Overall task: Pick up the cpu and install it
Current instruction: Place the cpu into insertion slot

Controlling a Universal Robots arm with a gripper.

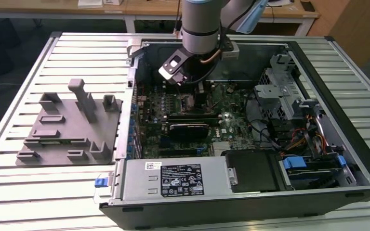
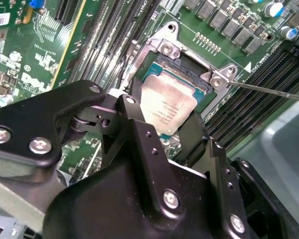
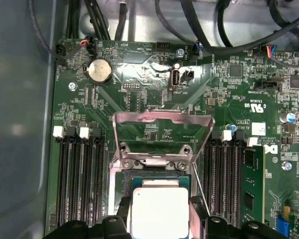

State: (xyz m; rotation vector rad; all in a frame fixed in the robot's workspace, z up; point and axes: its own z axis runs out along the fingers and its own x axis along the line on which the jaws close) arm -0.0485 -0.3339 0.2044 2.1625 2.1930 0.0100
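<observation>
Place: a robotics lab or test workshop.
Surface: a slotted aluminium surface (image 1: 18, 192) across the exterior view.
Work piece: an open computer case (image 1: 339, 96), motherboard (image 1: 233, 126) bare, right of centre.
Fixture: a grey moulded tray (image 1: 69, 139) at centre left.
Background: wooden desks (image 1: 146, 7) along the top edge.
Machine: a robot arm (image 1: 201, 21) at top centre, over the case.

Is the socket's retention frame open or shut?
Open: the retention frame stands swung back on its hinge, clear of the cpu.

Smooth, silvery metal cpu (image 3: 160, 213)
</observation>
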